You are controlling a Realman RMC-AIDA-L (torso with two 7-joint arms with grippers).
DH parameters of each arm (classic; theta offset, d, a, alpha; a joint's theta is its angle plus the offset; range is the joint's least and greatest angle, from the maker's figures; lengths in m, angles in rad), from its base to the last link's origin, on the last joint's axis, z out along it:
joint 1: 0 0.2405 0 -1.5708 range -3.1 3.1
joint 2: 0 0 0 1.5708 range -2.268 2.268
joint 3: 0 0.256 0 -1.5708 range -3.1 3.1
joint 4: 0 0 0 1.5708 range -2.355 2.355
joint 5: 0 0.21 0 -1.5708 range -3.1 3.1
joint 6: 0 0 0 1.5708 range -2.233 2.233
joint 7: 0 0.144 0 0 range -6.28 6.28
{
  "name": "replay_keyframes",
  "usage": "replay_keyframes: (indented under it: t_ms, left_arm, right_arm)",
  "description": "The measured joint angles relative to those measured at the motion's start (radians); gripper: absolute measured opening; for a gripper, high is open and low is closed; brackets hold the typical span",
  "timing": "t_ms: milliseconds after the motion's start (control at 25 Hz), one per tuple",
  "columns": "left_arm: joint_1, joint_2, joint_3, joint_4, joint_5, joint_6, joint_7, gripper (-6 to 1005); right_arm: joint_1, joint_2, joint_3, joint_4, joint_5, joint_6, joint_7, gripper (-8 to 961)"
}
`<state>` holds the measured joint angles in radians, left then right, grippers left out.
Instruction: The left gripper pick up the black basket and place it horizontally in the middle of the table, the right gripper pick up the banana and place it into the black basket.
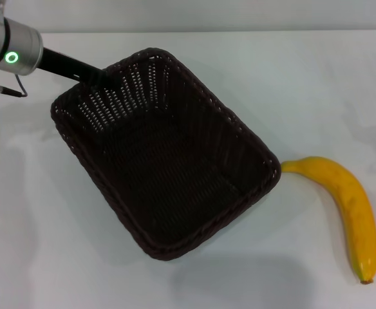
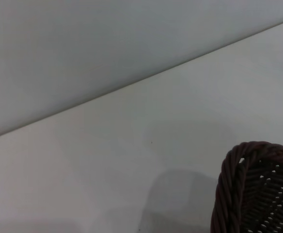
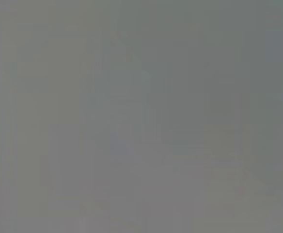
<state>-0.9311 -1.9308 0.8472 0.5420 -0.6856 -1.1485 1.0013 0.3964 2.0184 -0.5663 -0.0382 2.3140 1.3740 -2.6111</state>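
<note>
The black basket (image 1: 169,154) lies at an angle on the white table (image 1: 33,244), its long side running from far left to near right. My left gripper (image 1: 102,76) reaches in from the far left on its black rod and meets the basket's far-left rim. One corner of the basket rim shows in the left wrist view (image 2: 258,189). The yellow banana (image 1: 349,206) lies on the table just right of the basket, with one end close to the basket's right corner. My right gripper is out of view, and the right wrist view shows only plain grey.
The silver left arm with its green ring light (image 1: 11,57) hangs over the far-left corner. The table's far edge (image 1: 239,30) runs behind the basket. Bare table lies in front of the basket and to its left.
</note>
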Motion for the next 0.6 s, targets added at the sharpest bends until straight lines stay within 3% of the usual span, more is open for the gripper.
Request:
replay_keyframes:
  t_ms: [120,360,600]
  left_arm:
    - [0.002,0.000,0.000,-0.004,-0.004,0.005,0.006,325]
    - [0.017,0.004,-0.006,0.003,-0.047,-0.003,0.018,296]
    - [0.057,0.056,-0.007,0.006,-0.203,-0.088,0.032,266]
  right_arm:
    - [-0.007,0.001,-0.001,0.000,-0.001,0.003,0.003,785]
    - [-0.016,-0.001,0.001,0.000,-0.001,0.006,0.040,785]
    - [-0.019,-0.001,0.005,0.000,-0.001,0.008,0.042,784]
